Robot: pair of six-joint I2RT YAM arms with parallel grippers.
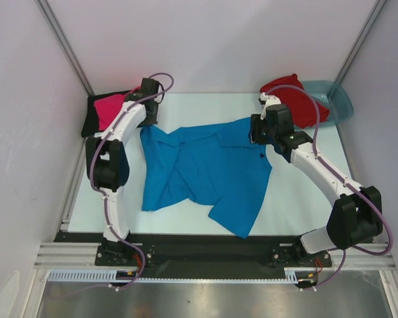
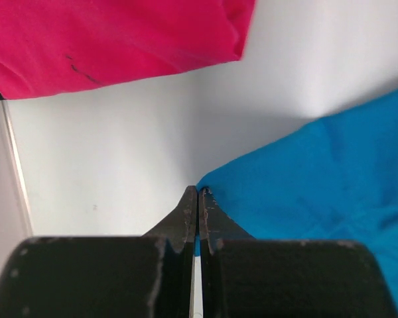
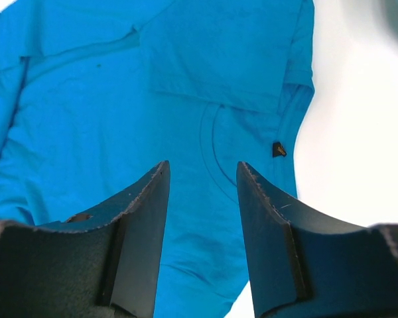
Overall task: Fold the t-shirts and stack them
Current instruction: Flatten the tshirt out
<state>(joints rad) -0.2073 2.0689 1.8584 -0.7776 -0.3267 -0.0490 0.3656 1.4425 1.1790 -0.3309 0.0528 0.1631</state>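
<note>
The bright blue t-shirt (image 1: 205,172) lies crumpled in the middle of the white table. My left gripper (image 1: 148,123) is at the shirt's far-left corner. In the left wrist view this gripper (image 2: 198,193) is shut, with a sliver of the blue t-shirt (image 2: 331,179) pinched between its fingers. My right gripper (image 3: 201,165) hangs open over the blue t-shirt (image 3: 119,99) near its collar, with nothing between the fingers; from above it (image 1: 257,130) is at the shirt's far-right part. The hot pink t-shirt (image 1: 109,109) lies on the black one (image 1: 91,119) at the far left. The red t-shirt (image 1: 293,98) lies at the far right.
A translucent teal tub (image 1: 337,101) sits at the far-right corner under the red shirt's edge. White walls close in the table on three sides. A black strip (image 1: 205,238) and a metal rail run along the near edge by the arm bases.
</note>
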